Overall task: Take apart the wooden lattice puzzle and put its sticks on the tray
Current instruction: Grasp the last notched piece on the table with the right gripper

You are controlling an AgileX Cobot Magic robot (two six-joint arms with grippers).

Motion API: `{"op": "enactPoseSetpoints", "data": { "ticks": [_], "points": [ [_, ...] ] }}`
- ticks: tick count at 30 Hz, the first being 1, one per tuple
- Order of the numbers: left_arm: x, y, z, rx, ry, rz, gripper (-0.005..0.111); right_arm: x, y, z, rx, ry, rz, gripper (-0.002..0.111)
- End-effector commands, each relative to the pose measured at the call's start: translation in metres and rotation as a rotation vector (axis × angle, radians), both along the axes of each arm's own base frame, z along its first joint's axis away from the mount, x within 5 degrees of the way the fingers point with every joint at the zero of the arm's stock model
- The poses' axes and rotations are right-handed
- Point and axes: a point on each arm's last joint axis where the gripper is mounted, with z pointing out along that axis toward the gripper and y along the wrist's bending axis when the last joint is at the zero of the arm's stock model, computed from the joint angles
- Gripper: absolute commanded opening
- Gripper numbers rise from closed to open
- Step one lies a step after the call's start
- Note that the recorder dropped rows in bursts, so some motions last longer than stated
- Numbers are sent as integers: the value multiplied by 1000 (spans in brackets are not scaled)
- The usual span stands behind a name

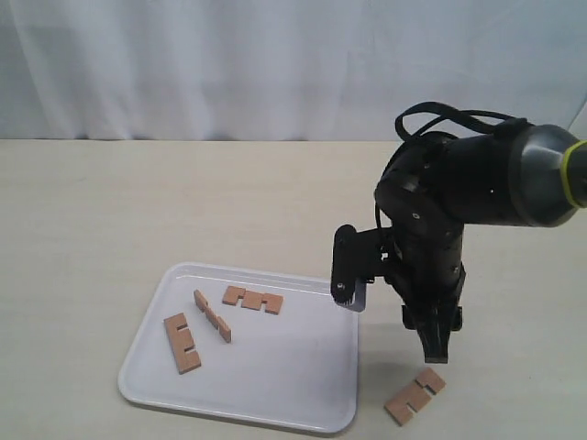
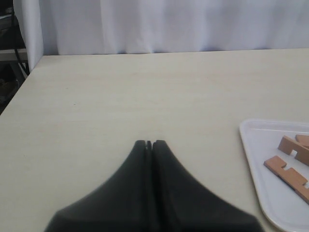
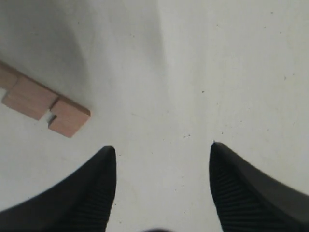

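Right pincer released: jaws spread wide, nothing between them, pointing down just above the pale beige worktop. Just beside its tips lies a short flat light-brown notched wooden stick, flat on the worktop, off the right rim of the large white rectangular plastic tray and not touching it. In the right wrist view that stick sits off to one side of the jaws, not between them (so not lined up for a grab yet, my read).

The wooden lattice puzzle is fully apart. Three more notched sticks lie loose in the tray's left half.

Left pincer clenched on nothing, high over bare worktop beside the tray, probably just kept clear.

One stick left. It lies flat, so the wide jaws likely need to straddle its narrow width.
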Motion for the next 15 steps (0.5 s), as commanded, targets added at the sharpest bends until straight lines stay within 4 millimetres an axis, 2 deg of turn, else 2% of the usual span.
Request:
{"op": "enactPoseSetpoints", "data": {
  "ticks": [1,5,15],
  "points": [
    [0,0,0,3,-8,0,0,-6,3,-5,71,97,69,54],
    [0,0,0,3,-8,0,0,-12,8,-9,164,180,148,54],
    [0,0,0,3,-8,0,0,-36,3,-38,182,278,352,54]
  ]
}}
